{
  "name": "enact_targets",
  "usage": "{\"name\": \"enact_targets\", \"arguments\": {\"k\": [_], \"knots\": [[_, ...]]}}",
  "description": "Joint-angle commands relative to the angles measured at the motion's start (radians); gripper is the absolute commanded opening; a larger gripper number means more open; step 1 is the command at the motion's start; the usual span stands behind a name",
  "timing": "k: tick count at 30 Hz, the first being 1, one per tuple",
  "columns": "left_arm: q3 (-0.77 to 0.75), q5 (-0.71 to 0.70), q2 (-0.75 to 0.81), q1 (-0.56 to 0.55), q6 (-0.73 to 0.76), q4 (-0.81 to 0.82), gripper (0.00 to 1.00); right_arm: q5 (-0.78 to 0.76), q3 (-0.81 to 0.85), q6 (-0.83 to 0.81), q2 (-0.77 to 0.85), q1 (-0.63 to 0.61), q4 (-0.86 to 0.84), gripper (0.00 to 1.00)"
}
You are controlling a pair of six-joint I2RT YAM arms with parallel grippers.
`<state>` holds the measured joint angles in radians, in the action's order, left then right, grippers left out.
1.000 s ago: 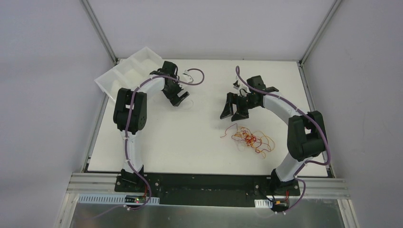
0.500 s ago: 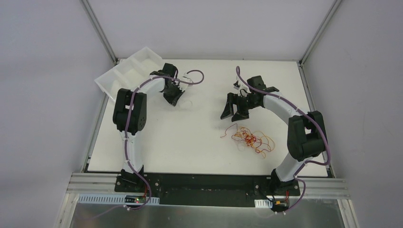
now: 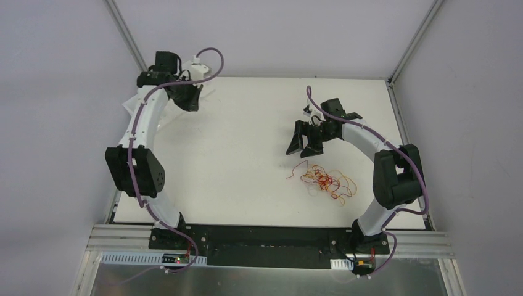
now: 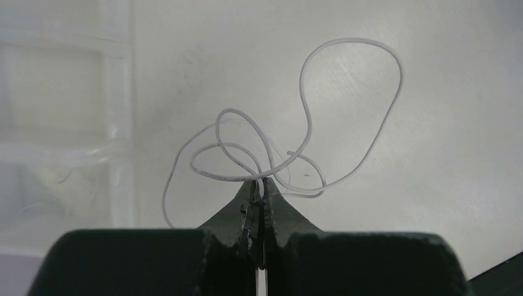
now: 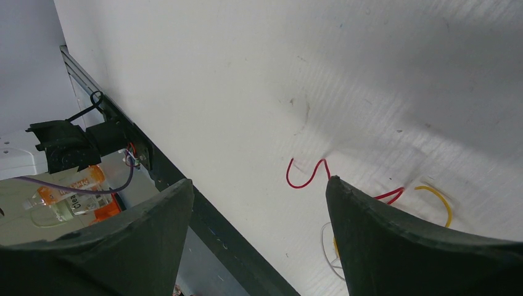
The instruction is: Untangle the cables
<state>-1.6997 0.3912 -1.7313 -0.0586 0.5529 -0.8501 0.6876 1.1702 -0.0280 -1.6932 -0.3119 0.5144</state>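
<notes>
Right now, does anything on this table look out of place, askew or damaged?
Mostly fine. The white divided plastic tray at the far-left corner sits skewed, seemingly poking past the table edge. The left gripper pinches a thin white looped wire, separate from the red, orange and yellow wire tangle.

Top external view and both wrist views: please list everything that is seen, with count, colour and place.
tangle of cables: one, red, orange and yellow, on the table near the right gripper
white cable: one, white, looped, pinched in the left gripper
tray: one, clear white, table's far left corner
table: one, white
bottle: one, clear with orange label, beyond the table's near edge
left gripper: one, black, shut, by the tray
right gripper: one, black, open, empty, above the table
</notes>
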Motion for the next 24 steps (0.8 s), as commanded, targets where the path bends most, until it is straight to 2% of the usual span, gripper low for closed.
{"name": "enact_targets", "arguments": {"k": [1,6,12,17,24], "knots": [[-0.139,0.025,-0.027,0.127,0.063,-0.158,0.0,0.012,0.017,-0.004,0.033,0.004,0.021,0.82],[-0.303,-0.003,-0.152,0.28,0.199,-0.208,0.0,0.026,0.009,-0.003,0.033,0.005,0.017,0.82],[-0.459,-0.005,-0.346,0.382,0.424,-0.235,0.0,0.039,0.006,-0.001,0.015,0.004,0.014,0.82],[-0.592,-0.048,-0.518,0.409,0.503,-0.213,0.0,0.048,-0.005,-0.001,0.008,0.004,0.011,0.82],[-0.616,-0.15,-0.624,0.412,0.564,-0.035,0.0,0.061,-0.006,0.008,-0.018,0.005,0.006,0.82]]}}
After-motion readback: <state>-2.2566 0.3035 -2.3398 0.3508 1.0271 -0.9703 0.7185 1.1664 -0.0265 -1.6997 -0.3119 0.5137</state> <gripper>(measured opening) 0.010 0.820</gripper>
